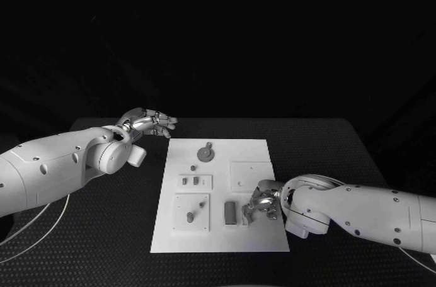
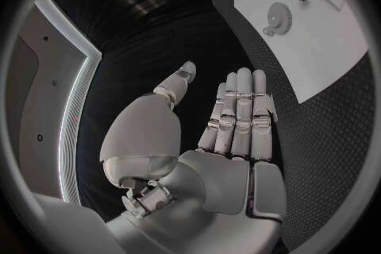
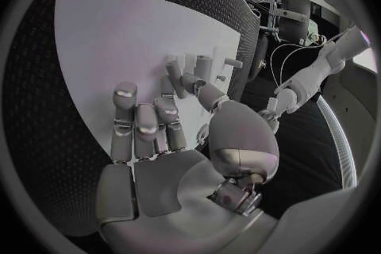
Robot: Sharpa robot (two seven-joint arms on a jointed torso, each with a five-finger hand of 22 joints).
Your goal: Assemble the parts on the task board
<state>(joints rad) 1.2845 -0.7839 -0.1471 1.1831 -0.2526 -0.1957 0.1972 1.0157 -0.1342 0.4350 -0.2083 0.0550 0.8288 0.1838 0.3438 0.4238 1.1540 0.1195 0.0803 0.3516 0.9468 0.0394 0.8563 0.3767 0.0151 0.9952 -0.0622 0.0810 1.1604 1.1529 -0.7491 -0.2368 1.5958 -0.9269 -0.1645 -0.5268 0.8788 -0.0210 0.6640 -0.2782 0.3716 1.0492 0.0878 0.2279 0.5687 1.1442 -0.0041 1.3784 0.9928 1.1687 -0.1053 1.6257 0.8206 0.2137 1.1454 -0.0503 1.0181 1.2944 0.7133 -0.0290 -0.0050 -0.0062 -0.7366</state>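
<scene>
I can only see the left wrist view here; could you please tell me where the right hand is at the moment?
Observer: In the head view the right hand is over the near right part of the task board.
Operator: Thank you. Is it holding a part?
Observer: I cannot tell. In the right wrist view its fingers reach toward some small upright pieces on the board, but no grip shows plainly.
Operator: What lies next to it?
Observer: A dark oblong part lies on the board right beside the hand, on the side toward the left arm.
</scene>
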